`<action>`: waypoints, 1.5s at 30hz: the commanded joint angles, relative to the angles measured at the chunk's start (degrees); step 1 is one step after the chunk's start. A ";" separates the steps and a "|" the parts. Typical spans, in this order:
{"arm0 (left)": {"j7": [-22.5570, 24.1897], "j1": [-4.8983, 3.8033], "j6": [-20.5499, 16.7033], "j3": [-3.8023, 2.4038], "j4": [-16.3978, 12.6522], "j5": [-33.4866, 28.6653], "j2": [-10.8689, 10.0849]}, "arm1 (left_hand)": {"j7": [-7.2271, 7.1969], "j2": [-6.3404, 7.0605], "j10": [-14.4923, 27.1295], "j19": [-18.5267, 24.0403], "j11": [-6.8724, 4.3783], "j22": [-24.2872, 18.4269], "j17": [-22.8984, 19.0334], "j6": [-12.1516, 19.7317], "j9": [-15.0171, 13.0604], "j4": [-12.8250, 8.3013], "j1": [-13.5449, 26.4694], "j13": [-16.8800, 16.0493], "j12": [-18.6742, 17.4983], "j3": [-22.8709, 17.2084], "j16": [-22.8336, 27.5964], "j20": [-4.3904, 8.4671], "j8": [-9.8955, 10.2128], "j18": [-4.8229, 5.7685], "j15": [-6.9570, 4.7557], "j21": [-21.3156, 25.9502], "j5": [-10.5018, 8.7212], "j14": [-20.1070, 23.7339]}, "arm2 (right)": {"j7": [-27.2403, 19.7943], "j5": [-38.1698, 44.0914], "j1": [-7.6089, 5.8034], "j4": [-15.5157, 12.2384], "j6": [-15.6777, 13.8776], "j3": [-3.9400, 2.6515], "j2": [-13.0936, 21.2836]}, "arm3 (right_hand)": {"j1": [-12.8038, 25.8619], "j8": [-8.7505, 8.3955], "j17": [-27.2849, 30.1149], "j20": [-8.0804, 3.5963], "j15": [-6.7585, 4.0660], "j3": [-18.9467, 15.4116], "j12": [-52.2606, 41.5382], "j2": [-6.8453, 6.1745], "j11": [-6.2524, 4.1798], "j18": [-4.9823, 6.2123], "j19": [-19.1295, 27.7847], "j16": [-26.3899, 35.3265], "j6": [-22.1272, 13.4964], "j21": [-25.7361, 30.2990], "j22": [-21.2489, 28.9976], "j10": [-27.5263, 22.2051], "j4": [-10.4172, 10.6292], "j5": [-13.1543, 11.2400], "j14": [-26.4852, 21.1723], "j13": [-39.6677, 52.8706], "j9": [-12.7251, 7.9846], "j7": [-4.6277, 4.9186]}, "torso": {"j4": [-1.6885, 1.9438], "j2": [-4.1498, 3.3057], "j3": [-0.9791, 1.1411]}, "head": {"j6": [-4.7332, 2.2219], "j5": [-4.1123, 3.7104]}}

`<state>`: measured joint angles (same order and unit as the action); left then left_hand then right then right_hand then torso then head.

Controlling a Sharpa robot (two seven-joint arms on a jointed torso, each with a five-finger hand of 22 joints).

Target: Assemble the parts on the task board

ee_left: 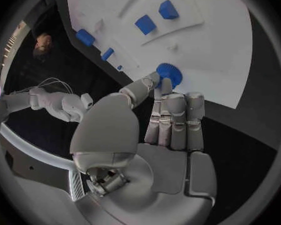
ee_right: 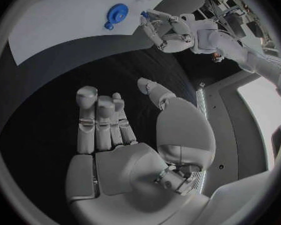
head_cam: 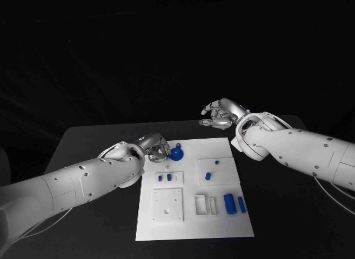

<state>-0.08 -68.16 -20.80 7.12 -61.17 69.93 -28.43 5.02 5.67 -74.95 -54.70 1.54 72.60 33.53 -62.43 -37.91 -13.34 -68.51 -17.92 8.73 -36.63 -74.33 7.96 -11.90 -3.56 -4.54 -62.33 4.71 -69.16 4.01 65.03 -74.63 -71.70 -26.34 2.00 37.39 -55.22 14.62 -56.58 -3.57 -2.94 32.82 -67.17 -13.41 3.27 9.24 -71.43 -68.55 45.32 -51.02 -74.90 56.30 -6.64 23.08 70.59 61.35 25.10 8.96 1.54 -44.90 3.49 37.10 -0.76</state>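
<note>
At the task board's (head_cam: 224, 226) far left corner, the left hand (head_cam: 155, 148) pinches a blue gear (head_cam: 175, 154), likely light, rigid plastic, best gripped by its rim. The right hand (head_cam: 221, 115) hovers released.

The scene is dim: the room beyond the bench (head_cam: 92, 145) is black, and the dark bench top barely stands out from it. The white task board (head_cam: 194, 224) is the brightest surface, evenly lit with no harsh glare and only soft shadows round its raised pieces. The arms read as pale grey with gentle shading. Both wrist views are fisheye circles in dark frames; the board's straight edges bow strongly and detail smears and darkens toward the rim.
</note>
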 commanded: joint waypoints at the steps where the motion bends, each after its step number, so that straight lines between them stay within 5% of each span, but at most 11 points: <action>1: 0.08 -0.02 2.96 0.01 -0.51 -2.44 -0.49 | 0.23 -0.31 -0.50 -0.27 0.07 -0.01 0.00 -0.50 -0.12 -0.03 0.49 0.01 -0.06 -0.24 -0.17 1.40 -0.39 -4.26 -0.26 -0.14 0.21 0.03 | -0.36 0.15 0.02 -0.13 0.64 -0.03 -0.02 | 0.06 0.26 0.05 -0.44 -0.13 0.11 -0.19 0.66 0.02 5.76 -0.16 0.11 -0.36 0.31 -0.98 -0.54 0.20 0.20 0.13 -0.08 -0.06 0.86 | -0.02 -0.09 -0.06 | 0.10 -0.04; 10: 0.81 0.34 3.57 0.07 -0.27 -3.92 -1.65 | 0.24 -0.38 -0.54 -0.24 0.07 -0.02 -0.01 -0.47 -0.09 -0.08 0.57 0.01 -0.11 -0.26 -0.16 1.42 -0.39 -4.21 -0.26 -0.11 0.21 0.04 | -0.34 0.15 0.02 -0.16 0.61 -0.03 -0.14 | 0.05 0.27 0.05 -0.45 -0.14 0.10 -0.22 0.68 0.02 5.76 -0.16 0.11 -0.36 0.31 -0.98 -0.54 0.17 0.26 0.13 -0.11 -0.06 0.86 | -0.08 -0.13 -0.07 | 0.09 0.29; 23: 1.13 2.27 4.00 0.07 1.87 -4.19 -0.69 | 0.25 -0.54 -0.60 -0.22 0.07 -0.03 -0.02 -0.44 -0.05 -0.15 0.68 0.02 -0.18 -0.27 -0.17 1.46 -0.39 -4.16 -0.26 -0.07 0.21 0.02 | -0.38 0.15 0.02 -0.04 0.66 -0.03 -0.34 | 0.05 0.27 0.05 -0.45 -0.14 0.09 -0.25 0.71 0.02 5.76 -0.17 0.10 -0.36 0.31 -0.99 -0.55 0.15 0.32 0.14 -0.14 -0.06 0.86 | -0.18 -0.13 -0.03 | 0.33 0.25; 45: 1.36 2.44 4.32 0.14 2.33 -4.20 -0.56 | 0.26 -0.71 -0.63 -0.22 0.08 -0.04 -0.03 -0.36 0.01 -0.32 0.77 0.04 -0.30 -0.31 -0.18 1.53 -0.38 -4.10 -0.25 -0.03 0.25 0.02 | -0.37 0.15 0.02 -0.10 0.69 -0.03 -0.22 | 0.07 0.28 0.05 -0.45 -0.13 0.06 -0.30 0.74 0.02 5.76 -0.19 0.10 -0.36 0.31 -1.00 -0.56 0.12 0.37 0.15 -0.20 -0.07 0.87 | -0.18 -0.11 0.05 | 0.49 0.16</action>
<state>0.60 -65.73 -17.14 7.27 -58.73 66.34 -29.09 5.24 5.59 -75.10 -54.78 1.70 72.58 33.51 -62.21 -37.79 -13.57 -67.88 -17.78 8.64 -36.67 -74.32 7.84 -12.16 -3.57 -4.46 -62.33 4.57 -69.24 4.01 65.03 -74.63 -71.72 -26.30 1.99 37.16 -55.05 14.62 -56.59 -3.65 -2.94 32.82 -67.16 -13.24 3.27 9.23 -71.72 -68.55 45.25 -51.02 -74.93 56.30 -6.64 23.08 70.59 61.19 25.10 8.90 1.36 -44.99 3.55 37.59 -0.53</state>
